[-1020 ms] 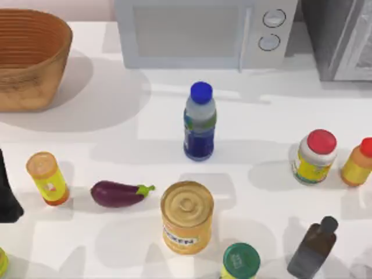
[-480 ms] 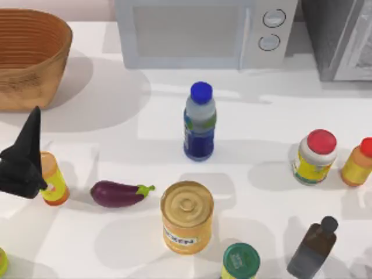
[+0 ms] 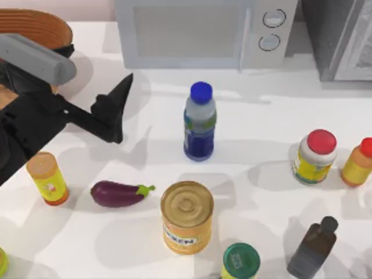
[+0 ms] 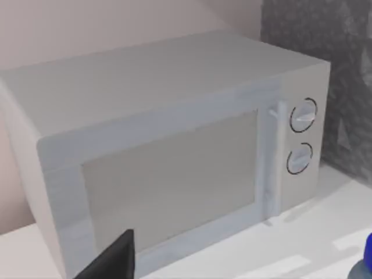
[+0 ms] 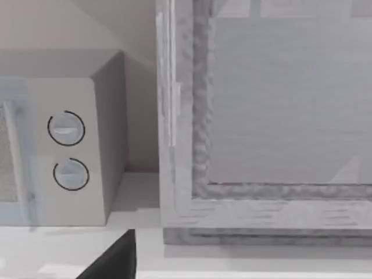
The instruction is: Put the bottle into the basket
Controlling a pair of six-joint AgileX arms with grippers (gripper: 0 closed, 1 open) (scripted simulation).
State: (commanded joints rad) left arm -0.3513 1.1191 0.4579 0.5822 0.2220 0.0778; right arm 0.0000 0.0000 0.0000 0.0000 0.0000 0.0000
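The bottle (image 3: 200, 125) stands upright mid-table: clear plastic with a blue cap, a dark blue label and a green band. Its blue cap (image 4: 367, 256) also pokes in at the edge of the left wrist view. The woven brown basket (image 3: 40, 23) sits at the far left corner, partly covered by my left arm. My left gripper (image 3: 119, 110) hovers open to the left of the bottle, a good hand's width away, holding nothing. One black finger (image 4: 116, 256) of it shows in the left wrist view. My right arm is parked, and one of its fingers (image 5: 116, 256) shows in the right wrist view.
A microwave (image 3: 197, 32) and a grey cabinet (image 3: 343, 35) line the back. In front of the bottle lie an eggplant (image 3: 119, 193), a gold can (image 3: 186, 216) and a yellow jar (image 3: 47, 177). At the right stand a red-lidded jar (image 3: 314, 156) and a dark brown bottle (image 3: 314, 247).
My left arm has swung in from the left edge, up and to the right toward the bottle, and now overlaps the basket. The objects have not moved.
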